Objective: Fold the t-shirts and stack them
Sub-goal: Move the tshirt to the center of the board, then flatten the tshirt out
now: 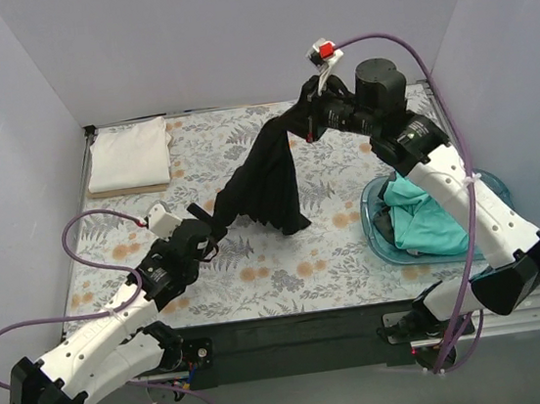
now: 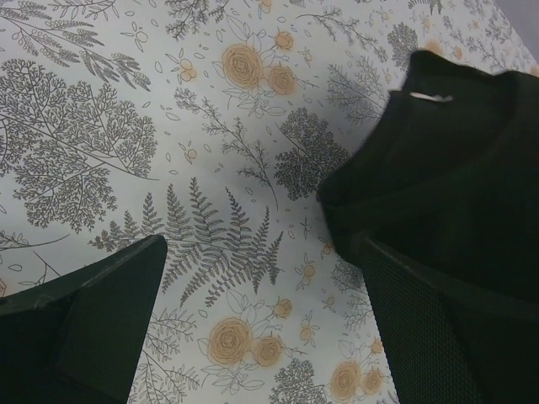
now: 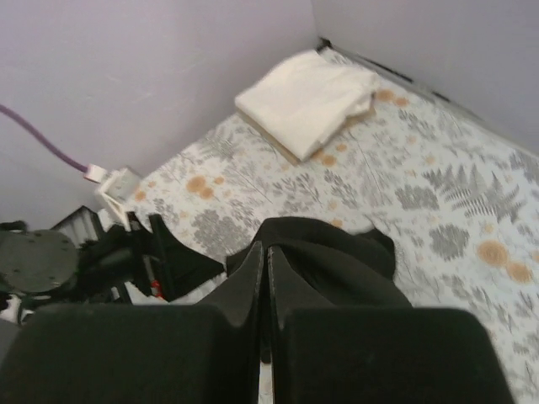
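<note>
One folded, two left.
White shirt (image 1: 127, 153) folded at the surface's (image 1: 288, 264) far-left corner; right jaws clamp the black shirt (image 1: 265, 178), left jaws gape, seemingly beside it; teal shirt (image 1: 429, 227) unfolded.

No writing can be read anywhere; the small white tag (image 2: 429, 97) inside the black t-shirt (image 2: 455, 185) collar seems too blurred to read.
</note>
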